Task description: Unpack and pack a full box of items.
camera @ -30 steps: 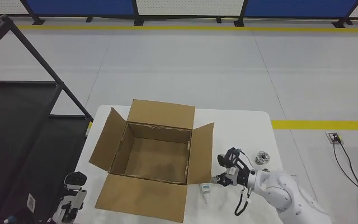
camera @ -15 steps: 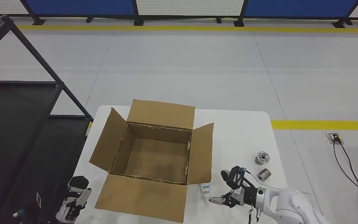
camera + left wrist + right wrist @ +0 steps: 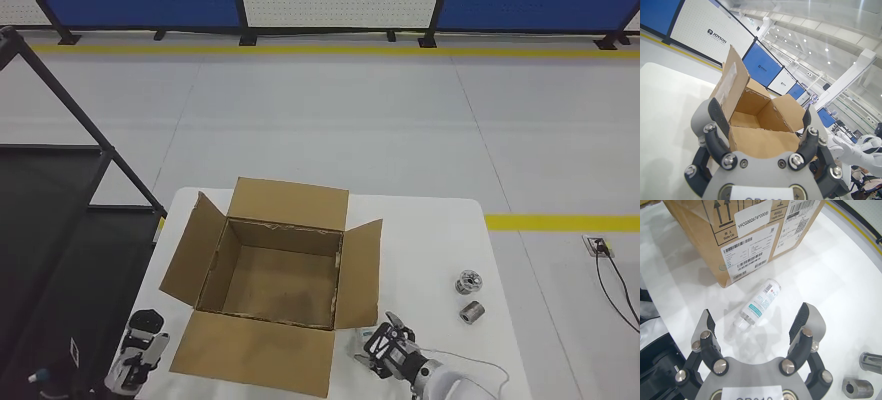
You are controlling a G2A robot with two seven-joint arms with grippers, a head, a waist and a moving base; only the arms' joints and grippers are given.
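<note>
Open brown cardboard box (image 3: 288, 203) (all four flaps spread outward) stands on the white table (image 3: 430, 240). A white labelled bottle (image 3: 761, 300) lies on its side just beside the box's corner, in front of the right gripper (image 3: 756, 313), whose fingers are apart. The left gripper (image 3: 762, 106), fingers likewise apart, faces the box. Two metal cylinders (image 3: 466, 283) lie farther to the right.

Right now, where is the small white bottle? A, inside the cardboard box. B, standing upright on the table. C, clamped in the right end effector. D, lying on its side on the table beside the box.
D: the bottle lies on its side on the table by the box corner, ahead of the open right end effector.
</note>
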